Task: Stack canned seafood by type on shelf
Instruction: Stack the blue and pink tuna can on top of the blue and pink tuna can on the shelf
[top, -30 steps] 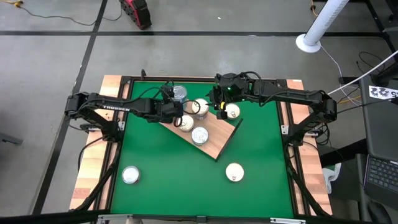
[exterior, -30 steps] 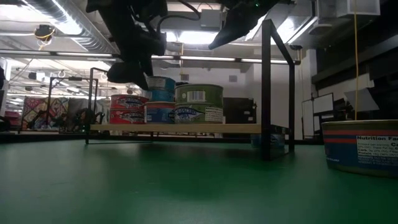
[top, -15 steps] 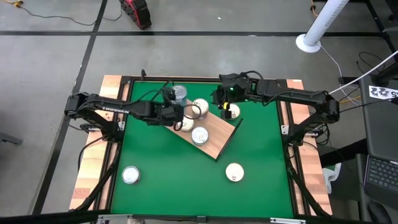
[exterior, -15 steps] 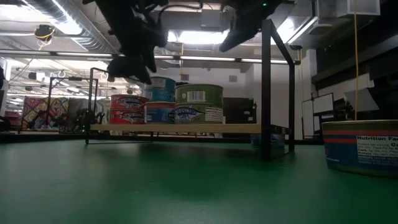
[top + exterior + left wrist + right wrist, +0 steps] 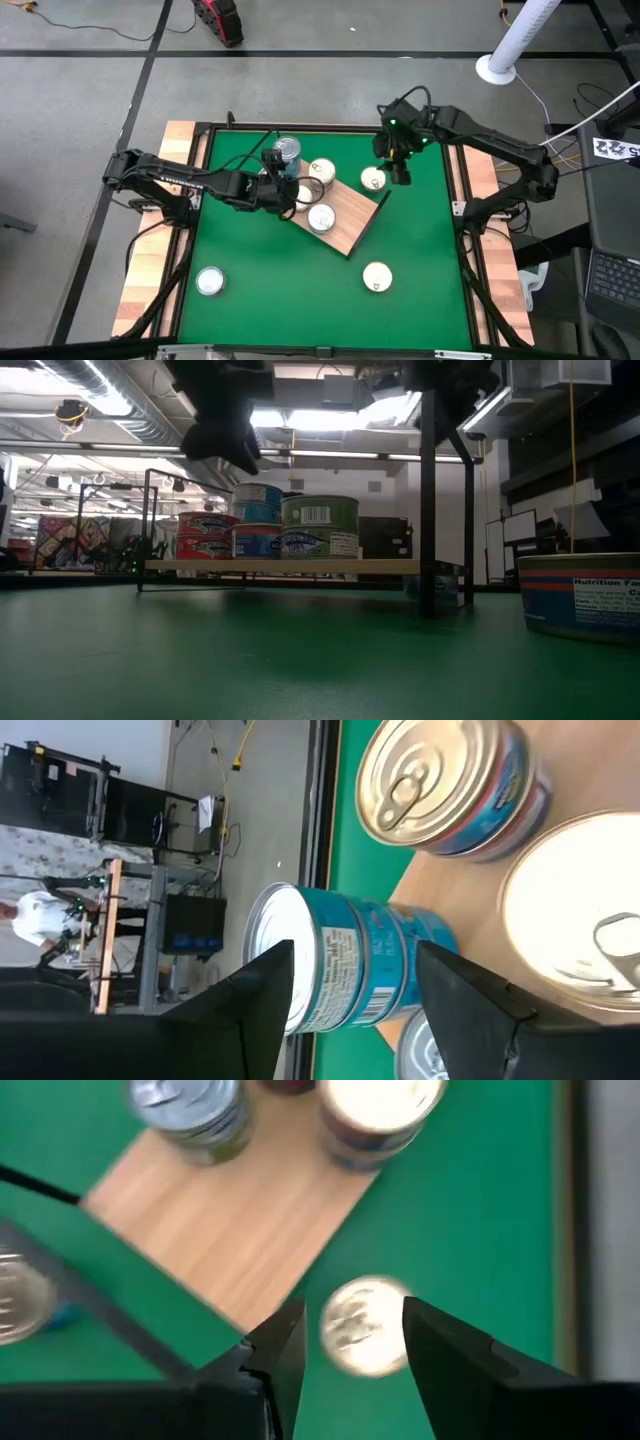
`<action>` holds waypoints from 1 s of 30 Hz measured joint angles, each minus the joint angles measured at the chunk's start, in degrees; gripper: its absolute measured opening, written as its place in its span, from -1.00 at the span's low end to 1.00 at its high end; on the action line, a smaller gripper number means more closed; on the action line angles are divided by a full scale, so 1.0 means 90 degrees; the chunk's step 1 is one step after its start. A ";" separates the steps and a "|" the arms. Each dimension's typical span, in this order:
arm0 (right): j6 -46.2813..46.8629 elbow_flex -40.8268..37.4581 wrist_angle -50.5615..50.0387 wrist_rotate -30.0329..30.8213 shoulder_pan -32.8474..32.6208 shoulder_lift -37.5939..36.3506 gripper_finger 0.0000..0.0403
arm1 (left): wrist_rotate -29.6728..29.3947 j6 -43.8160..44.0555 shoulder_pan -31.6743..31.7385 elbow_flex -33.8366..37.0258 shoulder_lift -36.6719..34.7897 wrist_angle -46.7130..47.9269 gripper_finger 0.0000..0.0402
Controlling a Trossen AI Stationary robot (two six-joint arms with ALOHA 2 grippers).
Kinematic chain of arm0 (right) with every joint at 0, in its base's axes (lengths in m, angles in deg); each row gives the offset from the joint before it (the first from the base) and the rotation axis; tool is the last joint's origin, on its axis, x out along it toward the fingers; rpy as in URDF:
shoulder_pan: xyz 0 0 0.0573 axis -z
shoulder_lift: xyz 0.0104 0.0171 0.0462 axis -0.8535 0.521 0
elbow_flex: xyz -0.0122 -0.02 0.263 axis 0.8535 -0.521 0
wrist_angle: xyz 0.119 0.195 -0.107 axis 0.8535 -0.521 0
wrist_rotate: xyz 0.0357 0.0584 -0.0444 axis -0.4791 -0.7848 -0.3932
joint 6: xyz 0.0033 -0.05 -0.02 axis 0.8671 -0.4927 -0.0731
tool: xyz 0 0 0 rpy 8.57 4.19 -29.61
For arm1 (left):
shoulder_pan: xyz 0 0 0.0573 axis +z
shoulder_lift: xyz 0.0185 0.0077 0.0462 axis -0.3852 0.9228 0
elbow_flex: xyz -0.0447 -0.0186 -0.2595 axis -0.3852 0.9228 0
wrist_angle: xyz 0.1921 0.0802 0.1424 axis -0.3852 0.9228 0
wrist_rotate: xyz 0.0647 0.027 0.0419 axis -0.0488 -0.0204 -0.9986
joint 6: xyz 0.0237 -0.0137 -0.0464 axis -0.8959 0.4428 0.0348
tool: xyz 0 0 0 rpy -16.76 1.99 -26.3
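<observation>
- Right gripper (image 5: 398,176) has pulled back off the light-brown wood-grain shelf board (image 5: 345,218), fingers apart, empty.
- Left gripper (image 5: 287,197), fingers apart, faces 2 stacked blue-labelled round tins (image 5: 345,965).

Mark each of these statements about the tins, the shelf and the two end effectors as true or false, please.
1. Two tins stand on the green mat away from the shelf. True: a silver-lidded tin and a cream-lidded tin stand nearer the front edge, apart from the shelf.
2. The right end effector holds a tin. False: its fingers are open and empty, above the mat.
3. A stack of blue-labelled tins stands in front of the left end effector. True.
4. The shelf lies square to the table edges. False: it is turned at an angle.
5. The left end effector grips the blue stack. False: its fingers are open, short of the stack.
</observation>
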 joint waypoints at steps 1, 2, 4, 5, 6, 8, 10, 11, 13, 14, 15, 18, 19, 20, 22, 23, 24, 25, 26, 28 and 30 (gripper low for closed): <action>-0.0002 -0.0100 -0.0067 -0.0292 0.0165 -0.0006 -0.17 | 0.0000 0.0034 -0.0033 0.0000 0.0000 0.0000 0.01; -0.0012 -0.0222 -0.0114 -0.0526 0.0316 -0.0005 -0.17 | 0.0002 0.0051 -0.0065 0.0000 0.0000 0.0001 0.01; -0.0034 -0.0495 -0.0128 -0.0775 0.0619 0.0009 -0.17 | 0.0002 0.0073 -0.0122 0.0000 0.0000 0.0001 -0.01; -0.0034 -0.0634 -0.0069 -0.0800 0.0776 0.0009 -0.17 | 0.0000 0.0081 -0.0149 0.0000 0.0000 0.0001 -0.01; -0.0036 -0.0790 0.0051 -0.0784 0.0905 0.0004 -0.17 | 0.0000 0.0085 -0.0175 0.0000 0.0000 -0.0001 -0.02; -0.0045 -0.1178 0.0395 -0.0672 0.1129 0.0002 -0.17 | 0.0002 0.0166 -0.0204 0.0000 0.0000 -0.0002 -0.03; -0.0049 -0.1562 0.0743 -0.0495 0.1297 0.0014 -0.17 | 0.0002 0.0234 -0.0208 0.0000 0.0000 -0.0002 -0.03; -0.0043 -0.1726 0.0934 -0.0403 0.1374 0.0013 -0.17 | 0.0002 0.0247 -0.0207 0.0000 0.0000 -0.0001 -0.03; -0.0042 -0.2075 0.1366 -0.0152 0.1476 0.0009 -0.17 | 0.0002 0.0243 -0.0205 0.0000 0.0000 -0.0006 -0.03; -0.0037 -0.2249 0.1572 -0.0041 0.1484 0.0009 -0.17 | 0.0000 0.0243 -0.0205 0.0000 0.0000 -0.0009 -0.03; -0.0037 -0.2406 0.1777 0.0050 0.1489 0.0012 -0.17 | 0.0000 0.0246 -0.0205 0.0000 0.0000 -0.0011 -0.03; -0.0038 -0.2829 0.2293 0.0081 0.1466 0.0009 -0.17 | 0.0001 0.0280 -0.0205 0.0000 0.0000 -0.0011 -0.03; -0.0037 -0.2960 0.2404 0.0063 0.1461 0.0015 -0.17 | 0.0002 0.0293 -0.0205 0.0000 0.0000 -0.0011 -0.03; -0.0036 -0.3083 0.2537 0.0040 0.1459 0.0029 -0.17 | 0.0002 0.0297 -0.0205 0.0000 0.0000 -0.0011 -0.03; -0.0036 -0.3301 0.2842 0.0035 0.1460 0.0034 -0.17 | 0.0002 0.0297 -0.0205 0.0000 0.0000 -0.0011 -0.03; -0.0036 -0.3414 0.2971 0.0053 0.1461 0.0034 -0.17 | 0.0002 0.0297 -0.0205 0.0000 0.0000 -0.0012 -0.02; -0.0034 -0.3517 0.3097 0.0091 0.1465 0.0034 -0.17 | 0.0001 0.0302 -0.0205 0.0000 0.0000 -0.0014 -0.02; -0.0033 -0.3601 0.3193 0.0094 0.1465 0.0036 -0.17 | 0.0002 0.0324 -0.0205 0.0000 0.0000 -0.0013 -0.02; -0.0032 -0.3663 0.3280 0.0096 0.1465 0.0038 -0.17 | 0.0002 0.0343 -0.0205 0.0000 0.0000 -0.0013 -0.02; -0.0032 -0.3744 0.3426 0.0094 0.1465 0.0038 -0.17 | 0.0002 0.0377 -0.0203 0.0000 0.0000 -0.0016 -0.02; -0.0032 -0.3785 0.3452 0.0092 0.1465 0.0083 -0.17 | 0.0002 0.0382 -0.0200 0.0000 0.0000 -0.0016 -0.02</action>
